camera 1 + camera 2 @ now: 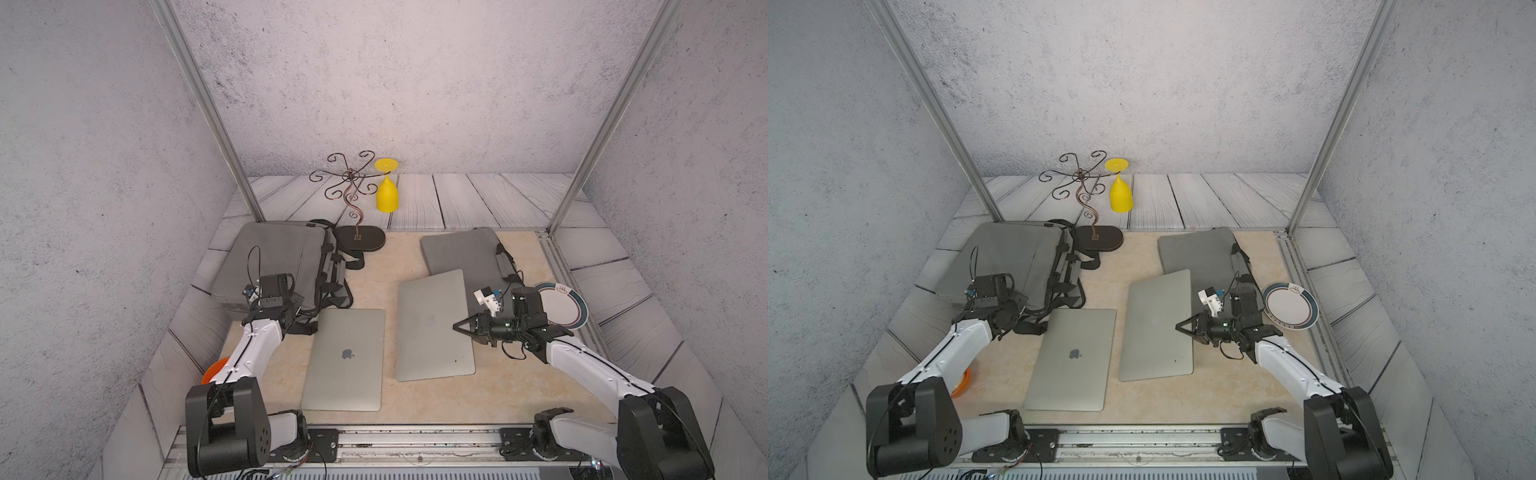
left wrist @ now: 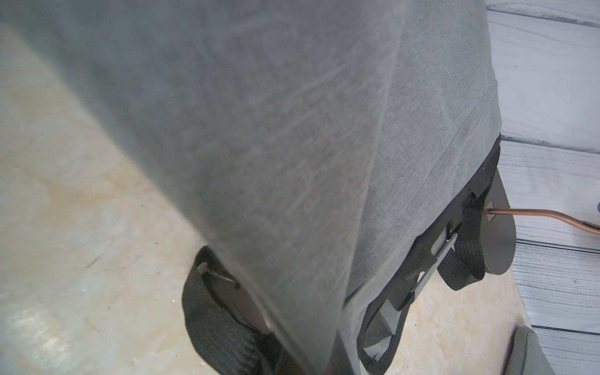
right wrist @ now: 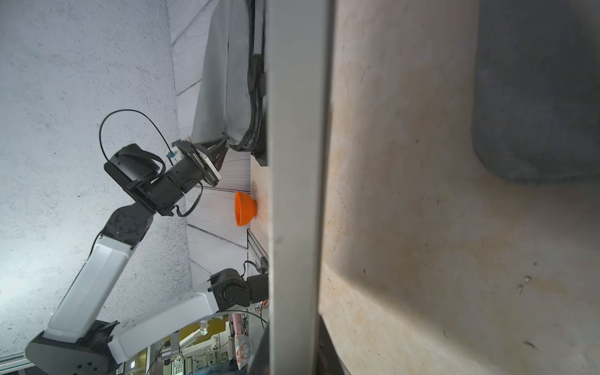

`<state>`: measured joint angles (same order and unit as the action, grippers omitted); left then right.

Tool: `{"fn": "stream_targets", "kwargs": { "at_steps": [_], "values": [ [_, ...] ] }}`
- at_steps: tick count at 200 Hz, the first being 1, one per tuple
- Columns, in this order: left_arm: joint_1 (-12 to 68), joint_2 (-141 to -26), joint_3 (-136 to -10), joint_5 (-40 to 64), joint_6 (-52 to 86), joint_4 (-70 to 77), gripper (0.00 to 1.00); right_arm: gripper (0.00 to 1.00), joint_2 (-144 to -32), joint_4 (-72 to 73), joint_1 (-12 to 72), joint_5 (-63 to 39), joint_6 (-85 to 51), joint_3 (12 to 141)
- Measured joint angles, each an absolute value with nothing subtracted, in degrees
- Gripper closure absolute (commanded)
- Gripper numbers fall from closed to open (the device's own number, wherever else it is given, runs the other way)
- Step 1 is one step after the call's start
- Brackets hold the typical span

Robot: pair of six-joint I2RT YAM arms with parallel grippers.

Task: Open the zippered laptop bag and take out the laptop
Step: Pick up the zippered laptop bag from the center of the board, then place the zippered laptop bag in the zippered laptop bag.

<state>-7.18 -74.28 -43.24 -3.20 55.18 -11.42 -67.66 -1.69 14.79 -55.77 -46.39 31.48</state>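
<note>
Left fingers (image 3: 212,144) are pinched shut on the grey laptop bag (image 1: 274,257) at ten o'clock; right fingers (image 1: 467,328) clamp the silver laptop (image 1: 432,332) at three o'clock on the worktop (image 1: 386,274).

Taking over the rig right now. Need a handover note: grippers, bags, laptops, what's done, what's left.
Left gripper: shut, pinching a corner of the left grey fabric laptop bag.
Right gripper: appears shut on the side edge of the right silver laptop.
That laptop's far corner overlaps the right grey fabric laptop bag; I cannot tell if it is fully out.
The left silver laptop lies flat on the beige tabletop, in front of the left bag.
Done: one laptop out.
Left: probably pull the held one clear, set it down, release.
</note>
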Motion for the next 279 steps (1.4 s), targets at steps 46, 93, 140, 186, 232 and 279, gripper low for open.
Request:
{"fn": "stream_targets", "kwargs": {
  "at_steps": [46,93,140,186,232,279],
  "values": [
    [-10.3,-78.9,-45.3,-1.2,49.6,-10.3,0.81,1.00,-67.7,2.7,18.9,-53.0,-49.2,25.7],
    [-11.2,-81.1,-47.8,-0.4,44.3,-11.5,0.60,1.00,-67.5,10.2,23.2,-49.9,-52.5,20.4],
    [-11.2,-81.1,-49.5,4.9,40.4,-14.0,0.43,1.00,-67.5,16.5,26.2,-47.9,-55.6,17.3],
    [-11.2,-80.3,-49.5,10.3,39.0,-16.2,0.36,1.00,-67.3,18.4,28.4,-47.0,-57.1,16.3],
    [-10.1,-75.9,-49.5,14.3,39.1,-19.9,0.34,1.00,-67.3,19.4,28.8,-46.1,-57.7,16.3],
    [-1.8,-72.6,-49.6,18.2,41.7,-20.7,0.33,1.00,-68.3,20.7,28.9,-45.9,-58.1,16.1]
  ]
}}
